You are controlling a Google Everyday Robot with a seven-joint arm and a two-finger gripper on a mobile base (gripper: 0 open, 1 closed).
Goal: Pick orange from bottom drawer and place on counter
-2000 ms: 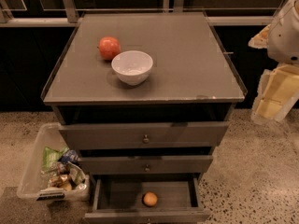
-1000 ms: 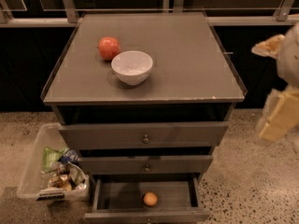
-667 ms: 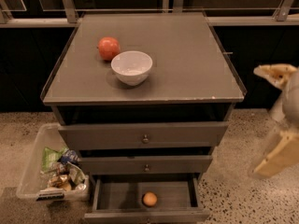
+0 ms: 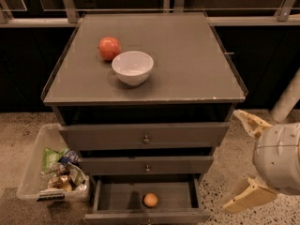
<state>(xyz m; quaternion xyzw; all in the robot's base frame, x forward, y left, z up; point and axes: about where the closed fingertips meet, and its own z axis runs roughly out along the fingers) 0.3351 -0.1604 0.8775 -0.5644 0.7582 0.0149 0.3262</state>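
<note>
The orange (image 4: 150, 200) is small, round and pale. It lies in the middle of the open bottom drawer (image 4: 112, 196), the lowest of three dark grey drawers. The counter (image 4: 187, 55) is the flat grey top of the cabinet. My gripper (image 4: 243, 158) is at the right edge of the view, beside the cabinet a little above counter height, well right of the orange. Its two cream fingers are spread wide apart, one upper (image 4: 251, 122) and one lower (image 4: 247, 197). It holds nothing.
A white bowl (image 4: 132, 67) and a larger red-orange fruit (image 4: 109, 48) sit on the counter's left half. A clear bin (image 4: 33, 172) of packets stands on the floor left of the drawers. The two upper drawers are pulled out slightly.
My gripper has come down along the cabinet's right side, but is still a little above counter height. The orange, bowl and drawers have not moved.
</note>
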